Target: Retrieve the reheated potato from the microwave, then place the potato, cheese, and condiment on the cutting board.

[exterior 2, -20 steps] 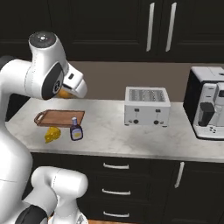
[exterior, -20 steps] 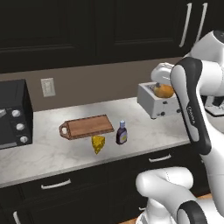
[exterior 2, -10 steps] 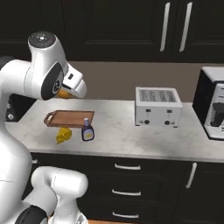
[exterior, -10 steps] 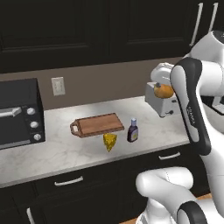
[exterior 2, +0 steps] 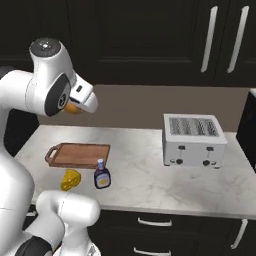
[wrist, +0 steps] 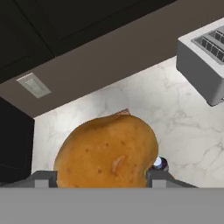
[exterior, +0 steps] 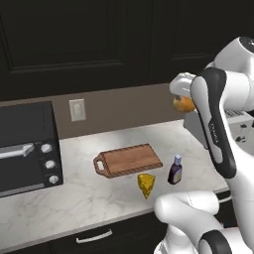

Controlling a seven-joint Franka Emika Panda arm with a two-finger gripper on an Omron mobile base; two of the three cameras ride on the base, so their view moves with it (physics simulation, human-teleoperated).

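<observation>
My base has driven along the counter (exterior: 89, 198), so the cutting board (exterior: 130, 159) now lies more in front of me. My gripper (wrist: 100, 178), jaws half closed, holds the potato (wrist: 107, 153) high above the board. Near the board stand the condiment (exterior: 175, 169) and, left of it, the cheese (exterior: 146, 184), unmoved.

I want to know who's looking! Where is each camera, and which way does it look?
Left base view: behind the arm's left, facing the counter; arm at right carrying the potato.
Right base view: behind the arm's right, same counter; arm at left.
Hand view: on the hand, looking down past the gripper holding the potato.
Both base views share the board, cheese, bottle.
</observation>
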